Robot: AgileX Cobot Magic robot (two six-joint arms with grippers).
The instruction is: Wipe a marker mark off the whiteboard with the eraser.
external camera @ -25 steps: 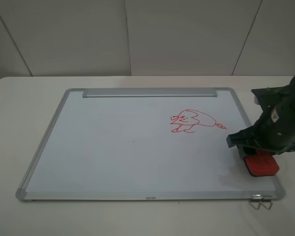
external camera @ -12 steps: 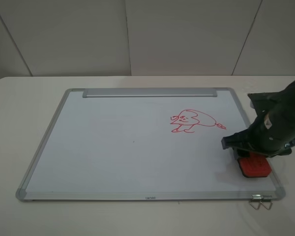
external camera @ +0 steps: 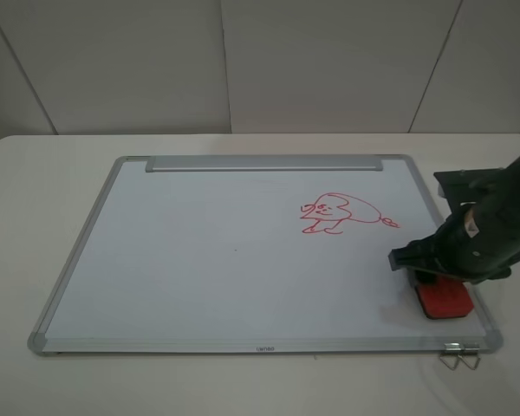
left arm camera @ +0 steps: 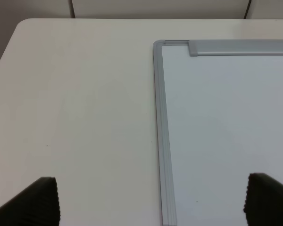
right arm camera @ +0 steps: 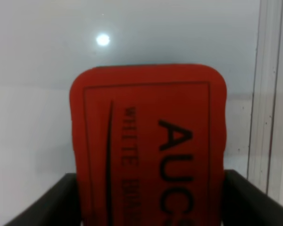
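Note:
The whiteboard (external camera: pixel 199 260) lies flat on the white table. Near its near right corner the red eraser (external camera: pixel 442 300) rests on the board surface. My right gripper (external camera: pixel 437 282) is shut on it from above. In the right wrist view the eraser (right arm camera: pixel 148 136) with its black lettering sits between the two dark fingers (right arm camera: pixel 54 202), over the whiteboard (right arm camera: pixel 155 28) and close to its frame. The upright round-bellied marker mark shows in no view. My left gripper (left arm camera: pixel 151 202) is open and hovers clear of the whiteboard (left arm camera: pixel 226 117), facing its left frame edge; the exterior view does not show it.
A red sideways heart-shaped creature drawing (external camera: pixel 342 212) with a tail sits on the board's right half, beyond the eraser. The metal tray strip (external camera: pixel 264 163) runs along the far edge. A wire clip (external camera: pixel 459 355) lies at the near right corner. Bare table (left arm camera: pixel 75 103) lies left of the board.
My right gripper has slid the eraser leftward and slightly nearer, further in from the right frame. The drawing and board are unchanged.

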